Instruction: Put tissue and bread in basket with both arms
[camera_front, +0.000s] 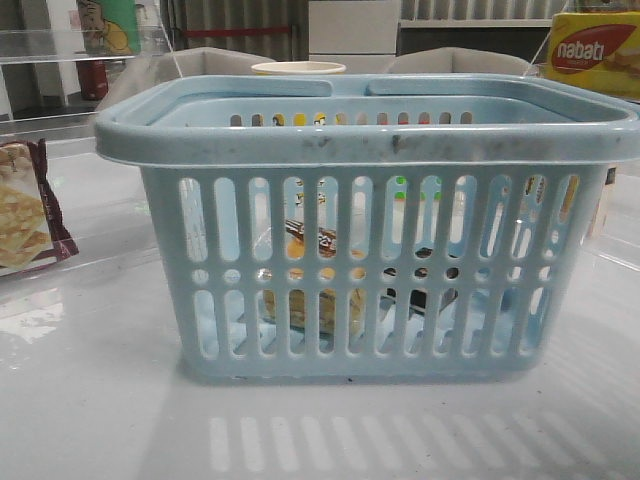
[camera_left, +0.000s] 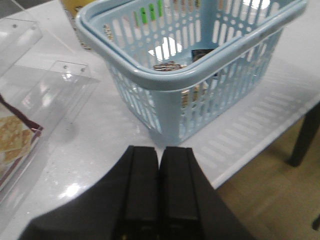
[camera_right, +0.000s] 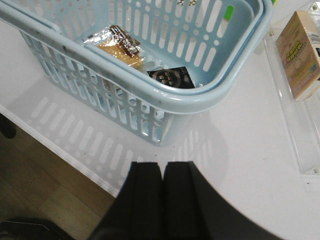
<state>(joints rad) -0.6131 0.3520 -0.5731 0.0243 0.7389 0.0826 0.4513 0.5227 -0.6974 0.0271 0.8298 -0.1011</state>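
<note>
Basically both items are already inside the basket (camera_front: 370, 120), which sits mid-bench near the front edge. The bread (camera_right: 122, 47) lies on the basket floor toward the left-arm side; the tissue (camera_right: 171, 77) lies flat just beside it, toward the right-arm side. Through the slots in the front view both show low down, bread left, dark pack right.

Left gripper (camera_left: 159, 200): jaws pressed together, nothing between them, hanging off the basket's left front corner, clear of the rim. Right gripper (camera_right: 162, 200): same, jaws closed and empty, off the right front corner near the bench's front edge.

Key relation: each item is ahead of and below its arm's jaws, with the basket wall between. Bread's long axis runs roughly along the basket's length. Tissue is nearer the right arm, bread nearer the left.

My read: the placing looks done; what's left is likely just getting the arms clear. Neither arm needs to cross the rim again.

A cracker packet (camera_front: 25, 205) lies at the left bench edge, well apart from the basket.
</note>
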